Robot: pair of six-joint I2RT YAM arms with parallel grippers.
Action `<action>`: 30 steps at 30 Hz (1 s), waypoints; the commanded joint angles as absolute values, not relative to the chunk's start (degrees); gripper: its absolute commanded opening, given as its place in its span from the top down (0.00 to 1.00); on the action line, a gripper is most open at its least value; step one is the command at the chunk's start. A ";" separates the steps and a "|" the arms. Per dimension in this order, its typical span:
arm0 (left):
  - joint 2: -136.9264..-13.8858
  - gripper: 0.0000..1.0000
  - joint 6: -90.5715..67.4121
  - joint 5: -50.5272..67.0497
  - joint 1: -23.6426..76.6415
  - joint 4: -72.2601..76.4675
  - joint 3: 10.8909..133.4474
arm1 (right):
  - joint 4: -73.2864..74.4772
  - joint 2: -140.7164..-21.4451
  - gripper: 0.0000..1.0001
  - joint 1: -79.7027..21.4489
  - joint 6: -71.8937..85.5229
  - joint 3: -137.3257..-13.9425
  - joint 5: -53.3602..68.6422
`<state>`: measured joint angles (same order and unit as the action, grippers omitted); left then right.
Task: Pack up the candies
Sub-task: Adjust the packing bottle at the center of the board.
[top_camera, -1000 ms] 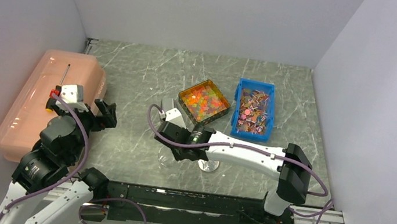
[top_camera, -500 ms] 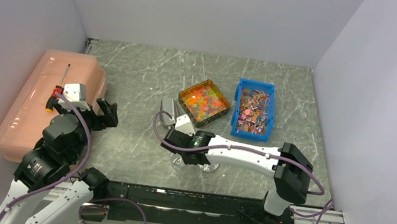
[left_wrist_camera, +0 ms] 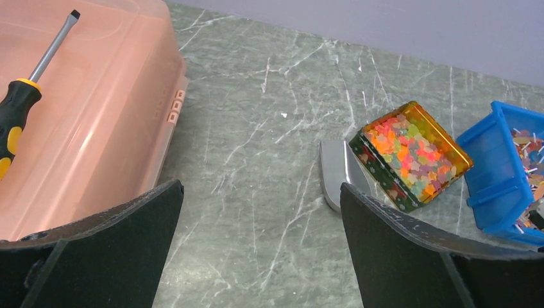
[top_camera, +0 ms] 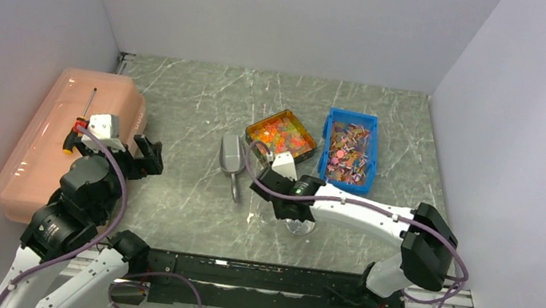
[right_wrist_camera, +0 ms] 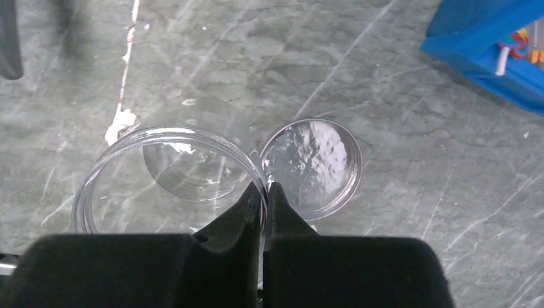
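The candies (top_camera: 280, 136) are tiny glossy orange, yellow, red and green pieces filling a square tin (left_wrist_camera: 382, 176) mid-table. A metal scoop (top_camera: 230, 160) lies just left of the tin, its bowl (left_wrist_camera: 337, 173) touching the tin's corner. My right gripper (right_wrist_camera: 264, 187) is shut on the rim of a clear round jar (right_wrist_camera: 167, 173), one finger inside and one outside. The jar's clear lid (right_wrist_camera: 312, 163) lies flat beside it. From above, the jar (top_camera: 299, 224) shows under my right wrist. My left gripper (left_wrist_camera: 260, 237) hangs open over bare table, well left of the scoop.
A blue bin (top_camera: 352, 121) of wrapped sweets stands right of the tin, and its corner (right_wrist_camera: 487, 45) shows in the right wrist view. A pink lidded box (top_camera: 53, 147) sits at the far left with a screwdriver (left_wrist_camera: 25, 102) on top. Walls enclose three sides.
My right arm has swung right, carrying the clear jar from below the scoop to beside the lid. The scoop is now uncovered. The left arm has not moved.
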<state>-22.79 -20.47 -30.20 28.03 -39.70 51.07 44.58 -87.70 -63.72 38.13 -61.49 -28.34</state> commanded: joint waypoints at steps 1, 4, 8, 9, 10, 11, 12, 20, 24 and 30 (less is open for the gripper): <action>-23.75 0.01 -20.43 -29.32 27.55 -37.37 51.06 | 42.43 -84.75 1.00 -61.24 37.94 -59.00 -28.35; -23.83 0.01 -20.39 -29.18 27.42 -37.35 51.06 | 41.25 -84.00 1.00 -60.27 37.46 -58.90 -27.17; -23.93 0.01 -20.41 -28.99 27.25 -37.35 51.06 | 41.54 -84.93 1.00 -59.37 36.96 -61.48 -27.42; -23.93 0.01 -20.39 -28.88 27.20 -37.35 51.06 | 41.52 -85.20 1.00 -59.14 36.73 -62.12 -27.41; -24.03 0.01 -20.39 -28.90 27.16 -37.35 51.06 | 41.45 -85.51 1.00 -58.96 36.39 -62.66 -27.36; -24.02 0.01 -20.39 -28.91 27.16 -37.42 51.06 | 41.29 -85.97 1.00 -58.78 36.24 -63.01 -27.35; -24.00 0.01 -20.39 -28.96 27.16 -37.44 51.06 | 40.93 -86.12 1.00 -58.53 36.07 -63.09 -27.00; -23.93 0.01 -20.14 -28.61 27.16 -37.31 51.06 | 39.87 -88.55 0.96 -57.57 35.64 -64.82 -25.36; -23.96 0.01 -20.13 -28.43 27.16 -37.35 51.15 | 39.94 -88.42 0.87 -57.42 35.68 -64.95 -25.45; -23.74 0.01 -20.04 -28.22 27.16 -37.27 51.15 | 41.37 -88.42 0.72 -57.13 35.86 -66.29 -26.72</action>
<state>-23.46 -20.45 -29.12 27.44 -39.68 51.07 41.08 -88.73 -57.54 36.05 -63.16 -25.21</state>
